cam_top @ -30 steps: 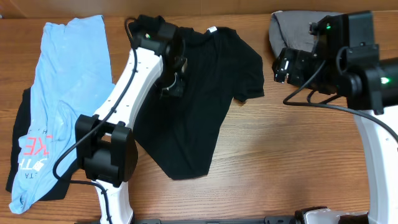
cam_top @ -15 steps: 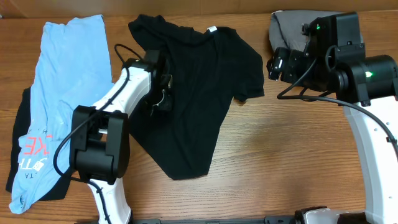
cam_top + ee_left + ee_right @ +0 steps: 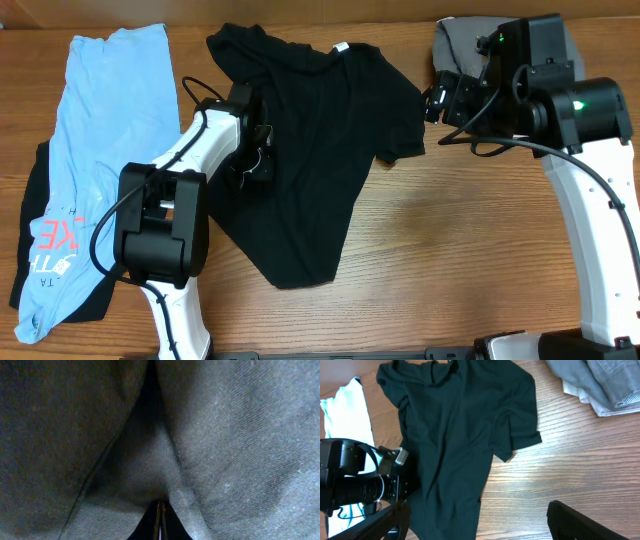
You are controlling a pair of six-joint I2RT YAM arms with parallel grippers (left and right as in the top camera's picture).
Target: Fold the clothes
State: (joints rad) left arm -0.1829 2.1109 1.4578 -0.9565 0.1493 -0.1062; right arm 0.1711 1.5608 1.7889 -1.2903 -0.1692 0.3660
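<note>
Black short-sleeved T-shirt (image 3: 320, 130): lies spread but rumpled on the wooden surface (image 3: 460, 250), collar toward the far edge, midway between the two arms. Its cloth fills the left wrist view.
Left pincer (image 3: 160, 519): low on the side of the black short-sleeved T-shirt nearer the light blue T-shirt. The tips are pressed together on a raised fold of the black cloth.
Right pincer (image 3: 437, 100): fingers (image 3: 575, 517) spread wide, holding nothing. It hangs just beside the shirt sleeve that points toward the grey crumpled garment.
Grey crumpled garment (image 3: 462, 45): at the far right of the surface, apart from the black shirt.
Light blue T-shirt (image 3: 115, 110): laid lengthwise at the left, with red and white lettering (image 3: 55, 245), overlapping a dark garment.
</note>
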